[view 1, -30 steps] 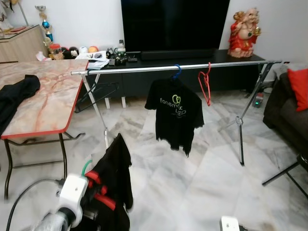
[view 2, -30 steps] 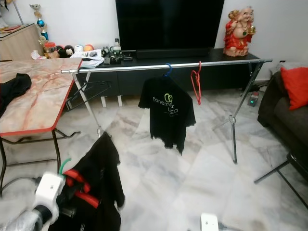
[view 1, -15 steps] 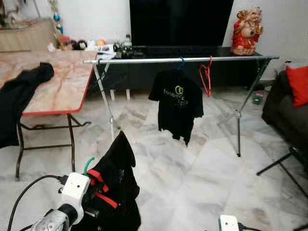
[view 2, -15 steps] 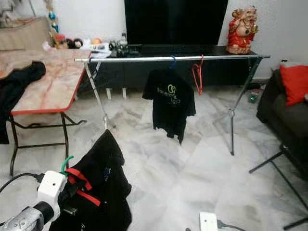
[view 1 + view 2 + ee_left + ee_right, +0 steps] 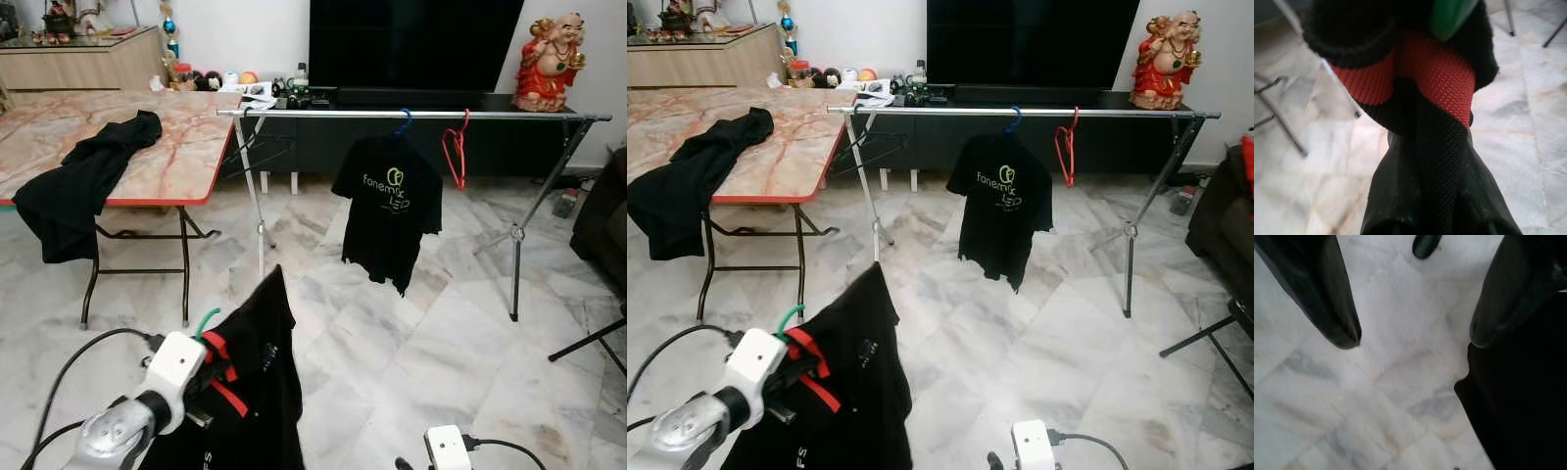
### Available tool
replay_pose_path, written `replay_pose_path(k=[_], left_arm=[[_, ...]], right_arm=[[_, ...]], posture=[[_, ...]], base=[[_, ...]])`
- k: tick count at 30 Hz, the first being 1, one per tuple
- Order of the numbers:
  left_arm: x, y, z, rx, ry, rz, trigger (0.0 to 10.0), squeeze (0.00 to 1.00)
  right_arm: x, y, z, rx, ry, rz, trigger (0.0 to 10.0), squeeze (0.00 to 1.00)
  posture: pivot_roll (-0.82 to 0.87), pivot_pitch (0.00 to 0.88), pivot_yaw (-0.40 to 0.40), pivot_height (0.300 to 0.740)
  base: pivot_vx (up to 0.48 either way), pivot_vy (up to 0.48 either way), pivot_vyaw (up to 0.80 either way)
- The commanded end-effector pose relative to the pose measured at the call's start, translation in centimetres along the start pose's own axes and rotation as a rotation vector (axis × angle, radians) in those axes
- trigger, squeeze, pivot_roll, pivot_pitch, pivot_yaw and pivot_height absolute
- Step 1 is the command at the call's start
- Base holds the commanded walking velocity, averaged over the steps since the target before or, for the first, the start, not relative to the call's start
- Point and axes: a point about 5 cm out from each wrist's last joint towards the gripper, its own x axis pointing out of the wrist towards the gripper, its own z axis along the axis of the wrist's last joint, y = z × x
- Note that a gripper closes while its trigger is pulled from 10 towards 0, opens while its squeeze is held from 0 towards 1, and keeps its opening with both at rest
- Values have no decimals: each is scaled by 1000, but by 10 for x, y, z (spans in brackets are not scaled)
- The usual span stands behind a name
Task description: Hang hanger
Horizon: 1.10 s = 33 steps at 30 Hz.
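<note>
The left arm reached forward low in view, and its left gripper (image 5: 214, 367) was clamped with fingers (image 5: 1440, 161) pressed together. The right gripper (image 5: 1415, 340) hung low beside it, pointing at the floor, its fingers (image 5: 1332, 303) spread wide apart.

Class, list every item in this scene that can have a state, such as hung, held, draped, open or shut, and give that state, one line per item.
Black garment on green hanger: held by the left gripper.
Left gripper: shut on the black garment's cloth.
Right gripper: open, above the marble floor.
Black printed T-shirt on blue hanger: hung on the silver rail.
Red empty hanger: hung on the rail.
Black cloth: draped over the marble-top table.
</note>
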Motion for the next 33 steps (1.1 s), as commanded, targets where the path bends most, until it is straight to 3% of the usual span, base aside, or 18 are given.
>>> replay_pose_path(k=[1, 6, 12, 17, 18, 21, 24, 27, 33], left_arm=[[7, -2, 11, 41, -29, -28, 10000, 0], [23, -7, 30, 62, -71, -81, 10000, 0], [30, -9, 43, 104, -104, -124, 10000, 0], [36, -8, 52, 226, -114, -155, 10000, 0], [39, -8, 56, 287, -116, -167, 10000, 0], [45, -9, 58, 330, -117, -181, 10000, 0], [51, -15, 63, 304, -145, -219, 10000, 0], [58, -26, 72, 260, -192, -266, 10000, 0], [62, -39, 82, 232, -235, -305, 10000, 0]], right_arm=[[0, 1, 5, -2, -42, 19, 10000, 0], [0, 7, 11, -14, -107, 117, 10000, 0], [0, 14, 13, -49, -113, 222, 10000, 0], [0, 19, 16, -151, -118, 290, 10000, 0], [-1, 19, 17, -156, -125, 298, 10000, 0], [-1, 18, 18, -135, -148, 283, 10000, 0], [-2, 20, 19, -86, -174, 315, 10000, 0], [-3, 26, 19, -168, -159, 403, 10000, 0], [-4, 27, 20, -191, -164, 435, 10000, 0]], posture=[[142, 11, -23, 740], [125, 2, -21, 740], [125, 0, -26, 740], [121, 0, -29, 740], [116, 0, -29, 740], [112, 0, -30, 740], [106, 0, -29, 740], [93, 0, -31, 740], [93, 0, -37, 740]], base=[[0, 0, 0], [0, 0, 0], [0, 0, 0], [0, 0, 0], [0, 0, 0], [0, 0, 0], [0, 0, 0], [0, 0, 0], [0, 0, 0]])
